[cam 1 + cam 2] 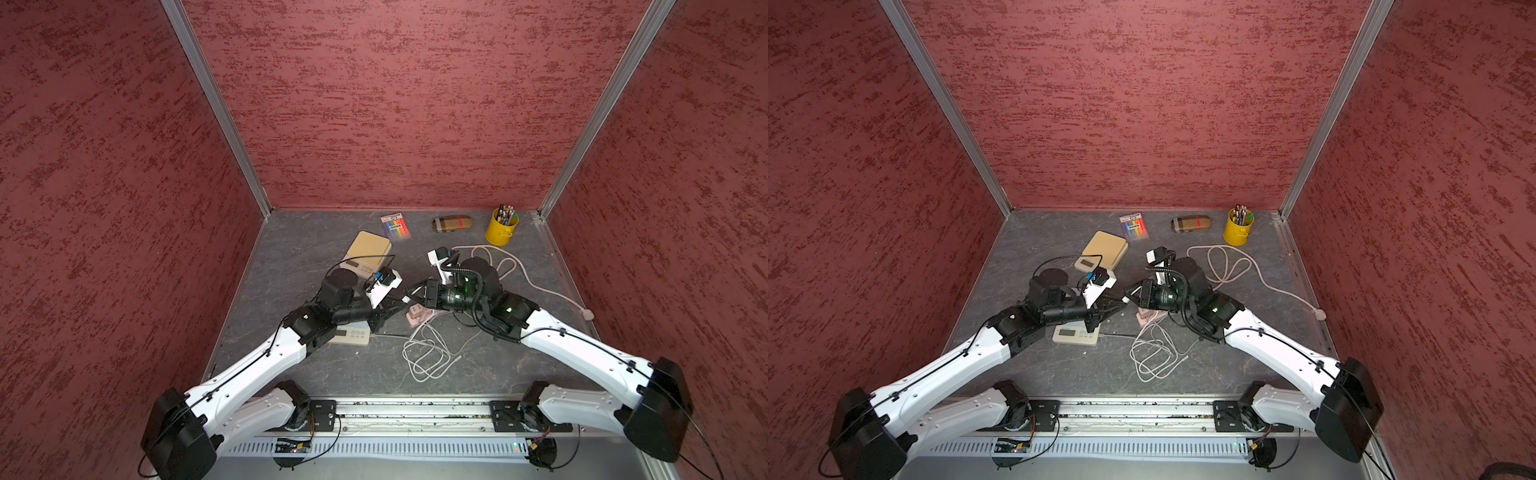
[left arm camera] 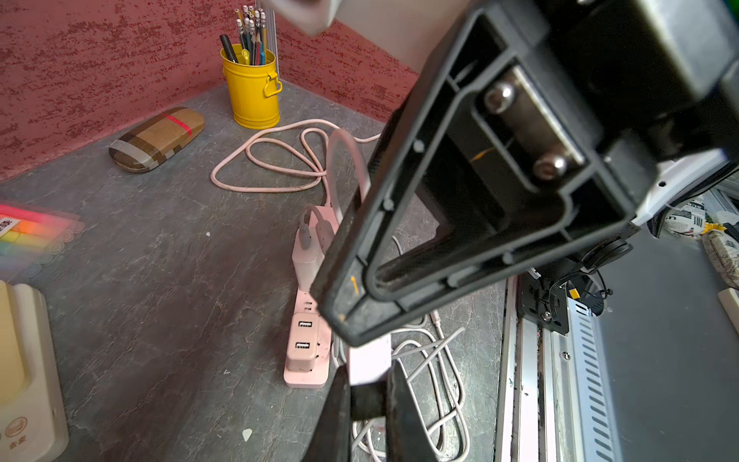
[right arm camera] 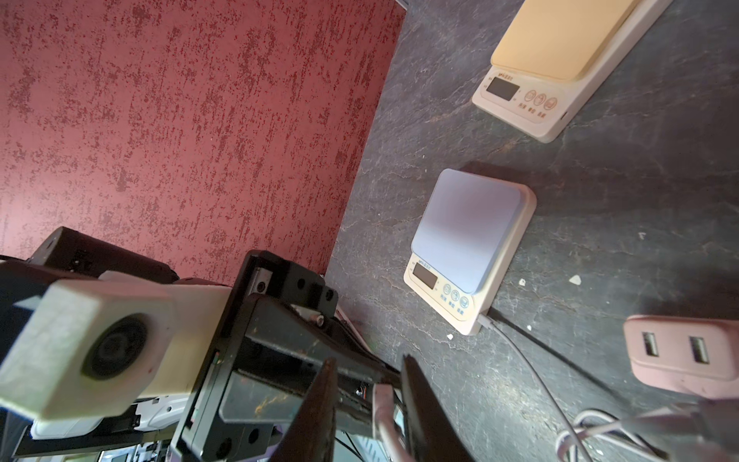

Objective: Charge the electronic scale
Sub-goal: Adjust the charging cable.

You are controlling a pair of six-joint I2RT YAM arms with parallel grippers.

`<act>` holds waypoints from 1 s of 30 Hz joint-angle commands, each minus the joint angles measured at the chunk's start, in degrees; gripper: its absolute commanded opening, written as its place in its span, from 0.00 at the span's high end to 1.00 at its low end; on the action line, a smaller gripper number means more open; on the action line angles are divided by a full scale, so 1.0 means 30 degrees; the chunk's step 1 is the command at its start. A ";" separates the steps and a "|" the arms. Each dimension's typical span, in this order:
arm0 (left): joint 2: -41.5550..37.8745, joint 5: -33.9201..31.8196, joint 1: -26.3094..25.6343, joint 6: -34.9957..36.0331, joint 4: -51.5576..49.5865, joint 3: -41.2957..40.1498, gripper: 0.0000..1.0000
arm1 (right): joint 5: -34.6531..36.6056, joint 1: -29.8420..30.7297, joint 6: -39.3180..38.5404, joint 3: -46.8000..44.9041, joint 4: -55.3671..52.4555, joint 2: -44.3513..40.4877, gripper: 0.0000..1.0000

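Your left gripper (image 2: pixel 368 380) is closed tight on the pale plug end (image 2: pixel 368 356) of the white charging cable (image 1: pixel 428 361), held between the two arms. Your right gripper (image 3: pixel 370 368) meets it nose to nose. Its jaws are only partly open and straddle that same plug, which lies against one finger with a gap on the other side, so I would not call it gripped from that side yet.

This looks like a hand-over. Close the right jaws squarely on the plug housing, not on the cord behind it, and let the left go only once the right is firm. Take it with the tip sticking out clear and level, since that decides how easily it will go in.

Just beside the grippers, on the dark stone-patterned tabletop (image 2: pixel 160 280), lies the pink power strip (image 2: pixel 308 378) carrying a pink two-port USB adapter (image 2: pixel 302 344). Both ports look free. Line the plug up flat with a port, and expect the light strip to slide unless the free gripper steadies it.

The small electronic scale with the blue weighing plate (image 3: pixel 468 228) sits near the left arm, a cable already seated in its side socket, apparently this one's other end. Leave slack so you do not tug it out. A larger beige-topped scale (image 3: pixel 560 36) stands well apart, with no cable seen at it.
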 commanded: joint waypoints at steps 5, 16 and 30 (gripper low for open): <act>0.0056 -0.0493 -0.0152 0.0320 -0.0172 0.0544 0.99 | -0.1048 0.0263 -0.0368 0.0631 -0.0285 0.0632 0.73; 0.0181 -0.0832 -0.0448 0.0636 -0.0324 0.0616 0.99 | -0.0400 0.0326 -0.0846 0.0768 -0.0982 0.0567 1.00; 0.2858 0.0734 0.1452 -0.6859 0.2811 -0.1513 0.34 | 0.6707 0.0668 -0.6880 0.2044 -0.6100 0.2244 1.00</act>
